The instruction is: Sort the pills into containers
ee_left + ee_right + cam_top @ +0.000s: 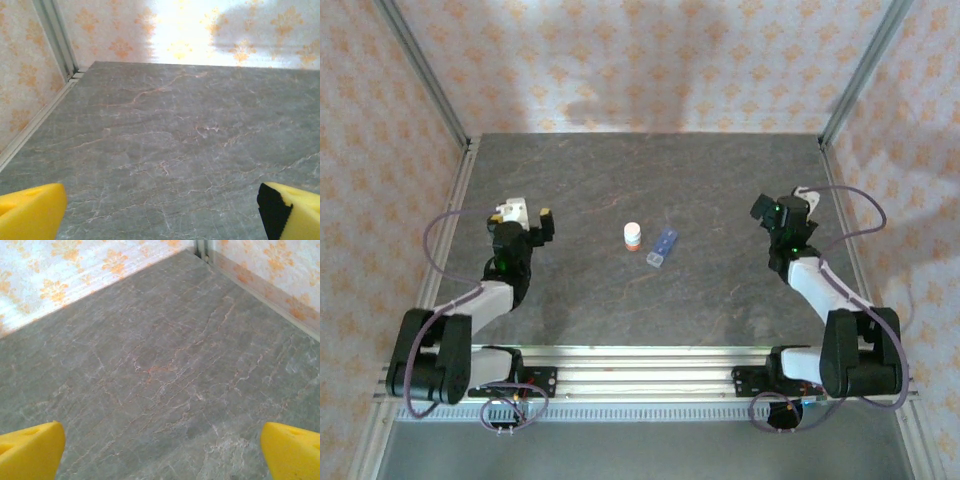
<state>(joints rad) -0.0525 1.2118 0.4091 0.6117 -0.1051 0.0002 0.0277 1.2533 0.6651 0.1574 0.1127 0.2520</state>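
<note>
The table (620, 180) looks like flat grey stone with thin pale cracks. The pill box (662, 248) is a small see-through blue strip near the middle, just beside a little white bottle (633, 236). It lies at 3 o'clock from the left claw (528, 213) and 9 o'clock from the right claw (162, 450), well apart from both. Both claws are spread wide and hold nothing.

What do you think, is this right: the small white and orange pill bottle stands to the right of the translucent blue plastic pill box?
No. In the top view the small white and orange pill bottle stands to the left of the translucent blue plastic pill box.
</note>
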